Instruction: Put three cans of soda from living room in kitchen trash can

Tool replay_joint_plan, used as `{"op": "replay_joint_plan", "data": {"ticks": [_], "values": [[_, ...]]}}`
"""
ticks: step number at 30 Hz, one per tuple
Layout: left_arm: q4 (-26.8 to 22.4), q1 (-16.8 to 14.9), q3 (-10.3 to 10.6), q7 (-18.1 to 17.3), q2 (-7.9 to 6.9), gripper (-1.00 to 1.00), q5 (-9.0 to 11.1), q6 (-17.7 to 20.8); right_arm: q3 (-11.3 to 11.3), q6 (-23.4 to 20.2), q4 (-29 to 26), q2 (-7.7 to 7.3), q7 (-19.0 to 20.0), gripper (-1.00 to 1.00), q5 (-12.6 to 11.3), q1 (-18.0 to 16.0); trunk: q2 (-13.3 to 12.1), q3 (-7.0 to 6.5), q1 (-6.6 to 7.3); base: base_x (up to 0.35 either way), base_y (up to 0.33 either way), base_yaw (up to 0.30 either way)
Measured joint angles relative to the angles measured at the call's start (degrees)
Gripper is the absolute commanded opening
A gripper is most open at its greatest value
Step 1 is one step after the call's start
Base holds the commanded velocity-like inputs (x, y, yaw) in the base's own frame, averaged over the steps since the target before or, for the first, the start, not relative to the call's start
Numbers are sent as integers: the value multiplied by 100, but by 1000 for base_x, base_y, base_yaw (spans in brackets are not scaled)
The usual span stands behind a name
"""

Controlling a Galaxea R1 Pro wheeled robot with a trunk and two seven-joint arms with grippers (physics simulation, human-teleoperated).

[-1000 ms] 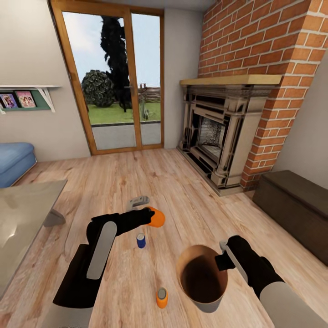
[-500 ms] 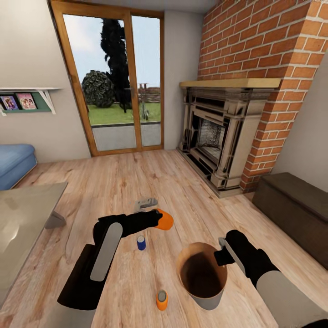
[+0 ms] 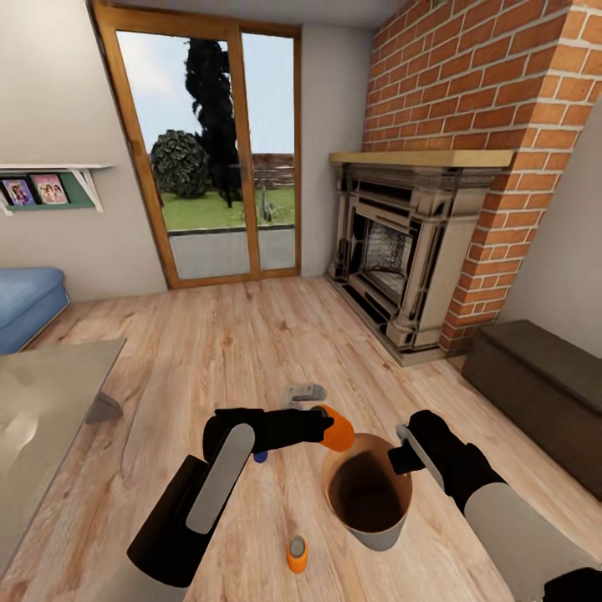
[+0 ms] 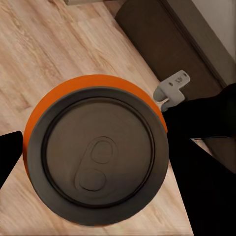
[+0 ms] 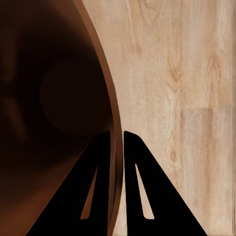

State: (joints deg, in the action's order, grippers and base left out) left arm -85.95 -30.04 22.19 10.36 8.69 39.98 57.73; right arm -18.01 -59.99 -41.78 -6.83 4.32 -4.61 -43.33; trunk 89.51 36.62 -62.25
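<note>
Left gripper fingers clamp orange can, now moved to trash can rim; right gripper fingers pinch rim. Drop looks next.

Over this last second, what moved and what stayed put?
The left claw, shut on an orange can, carried it sideways from above the blue can to the trash can rim. The right claw stayed clamped on that rim. The other orange can and blue can stayed on the floor.
</note>
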Motion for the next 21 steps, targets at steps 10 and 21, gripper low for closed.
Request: {"op": "replay_joint_plan", "data": {"ticks": [10,21], "values": [[16,21,142,-7,-4,-100,28,25,-105,0,503,4,-72,-100,42,-307,-401,-179,220,0,0,0],[47,65,158,1,-14,-100,11,-7,-116,0,671,12,-71,-100,35,-406,-563,-251,308,0,0,0]]}}
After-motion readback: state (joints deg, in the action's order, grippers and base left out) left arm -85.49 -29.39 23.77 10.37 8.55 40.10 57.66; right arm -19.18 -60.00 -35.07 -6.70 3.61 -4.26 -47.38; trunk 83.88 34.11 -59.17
